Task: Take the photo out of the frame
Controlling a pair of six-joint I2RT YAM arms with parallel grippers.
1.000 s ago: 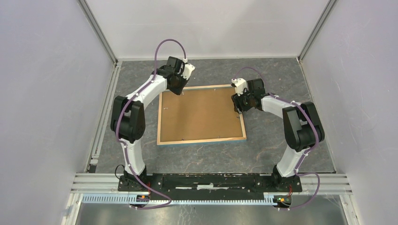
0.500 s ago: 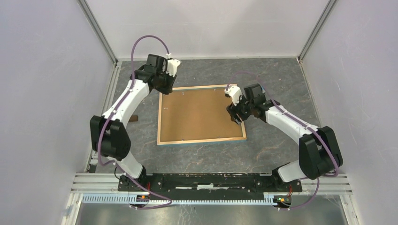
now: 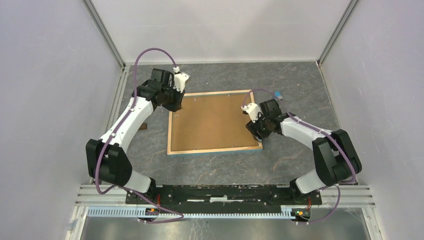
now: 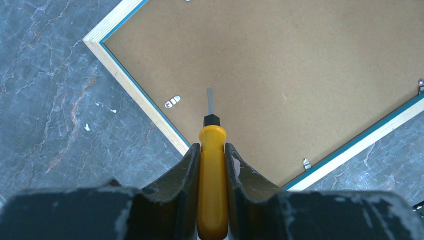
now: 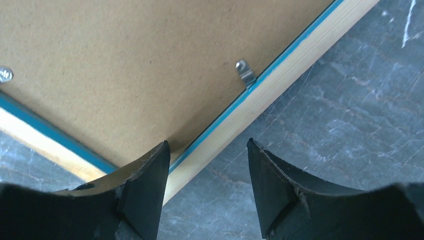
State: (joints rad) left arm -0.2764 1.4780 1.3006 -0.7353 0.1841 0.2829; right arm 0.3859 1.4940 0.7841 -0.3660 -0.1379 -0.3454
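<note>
Left fingers point(image 4: 182, 175) pinch a screwdriver point(image 4: 212, 145), blade near a tab point(image 4: 172, 102) (for prying it aside, I judge); my right fingers point(image 5: 150, 185), spread, straddle the frame point(image 5: 280, 75) edge to steady it.

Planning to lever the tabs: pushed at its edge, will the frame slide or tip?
Lying flat, back up, on a smooth table, the frame would probably slide, not tip. Its fibreboard back and thin wood edging suggest stiff and light. The right claw straddling its edge may steady it.

Right gripper point(image 5: 207, 145) moved to frame point(image 5: 125, 60) near-right corner.
</note>
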